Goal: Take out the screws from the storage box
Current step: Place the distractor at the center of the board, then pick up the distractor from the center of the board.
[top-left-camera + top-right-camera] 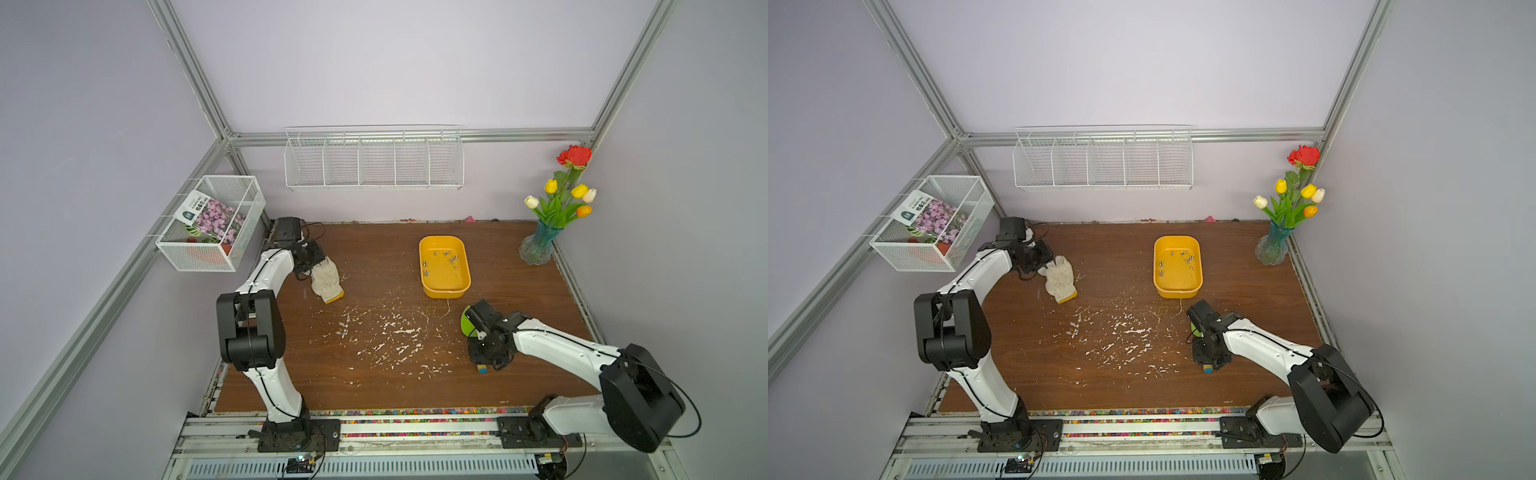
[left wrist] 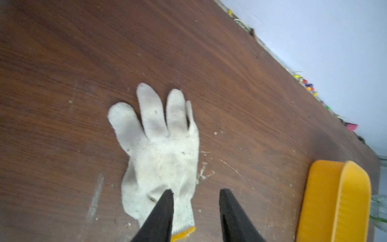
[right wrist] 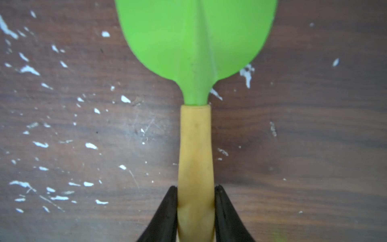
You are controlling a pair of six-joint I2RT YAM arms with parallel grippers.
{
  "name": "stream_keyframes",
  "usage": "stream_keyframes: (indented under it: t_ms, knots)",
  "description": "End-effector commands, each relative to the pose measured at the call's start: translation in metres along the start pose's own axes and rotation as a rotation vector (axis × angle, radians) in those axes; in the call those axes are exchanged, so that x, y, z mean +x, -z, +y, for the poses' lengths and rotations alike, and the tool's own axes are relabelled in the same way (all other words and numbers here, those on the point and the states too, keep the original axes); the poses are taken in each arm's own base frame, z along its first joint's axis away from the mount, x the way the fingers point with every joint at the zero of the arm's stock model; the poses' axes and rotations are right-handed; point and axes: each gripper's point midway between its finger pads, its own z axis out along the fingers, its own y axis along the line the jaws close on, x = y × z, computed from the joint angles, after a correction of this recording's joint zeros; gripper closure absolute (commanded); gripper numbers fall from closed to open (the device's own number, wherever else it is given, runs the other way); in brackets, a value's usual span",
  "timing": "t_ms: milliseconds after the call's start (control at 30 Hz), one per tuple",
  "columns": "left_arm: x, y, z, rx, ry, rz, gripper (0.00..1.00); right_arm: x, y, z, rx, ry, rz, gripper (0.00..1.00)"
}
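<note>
The task is sitting near its start. In both top views the storage box (image 1: pixel 444 293) (image 1: pixel 1179 291) is standing on the brown worktop (image 1: pixel 374 257), right of centre and toward the upper part of the board. The screws (image 1: pixel 452 259) (image 1: pixel 1188 259) are lying loose on its floor, several of them scattered over the half nearest the top of the frame. None is showing outside the box, though among the white flecks (image 1: pixel 390 328) strewn across the middle of the worktop so small a thing would be hard to pick out.

The right hand (image 3: pixel 195 188) is clamping the yellow handle (image 3: pixel 195 146) of a scoop (image 3: pixel 194 42), one jaw pressing on each side of it. The green blade is lying flat over the wood in the upper middle of the wrist frame. In a top view the scoop (image 1: pixel 467 324) is showing just below the box's lower right corner, close to it but not touching and not yet inside.

The left hand (image 2: pixel 196 193) is hanging with its jaws apart and nothing between them, just above the cuff end of a white glove (image 2: pixel 159 155) that is lying flat on the worktop. In the top views this is happening at the left edge of the board, well apart from the box. The box's outer wall (image 2: pixel 318 199) is appearing only at the lower right of the left wrist frame.

So the tool appears to be in hand, and nothing is lifted out yet. Every screw in view is waiting to be scooped and carried over the low wall.
</note>
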Motion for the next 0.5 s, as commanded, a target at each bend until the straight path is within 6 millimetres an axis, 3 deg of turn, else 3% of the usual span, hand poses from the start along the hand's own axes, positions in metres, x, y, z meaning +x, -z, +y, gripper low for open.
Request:
stream_keyframes:
  t_ms: [0,133,300,467]
  knots:
    - [0.024,-0.003,-0.037,0.108,-0.011,0.043,0.59,-0.011,0.006,-0.008,0.042,0.008,-0.01,0.78]
    - [0.045,-0.007,-0.084,0.207,-0.05,0.092,0.59,-0.033,0.02,-0.034,-0.018,-0.113,-0.043,0.86]
    - [0.083,-0.013,-0.151,0.361,-0.083,0.176,0.59,-0.072,0.04,-0.085,-0.016,-0.236,-0.128,0.86]
    - [0.126,-0.023,-0.203,0.465,-0.105,0.249,0.56,-0.095,0.032,-0.119,0.046,-0.283,-0.097,0.87]
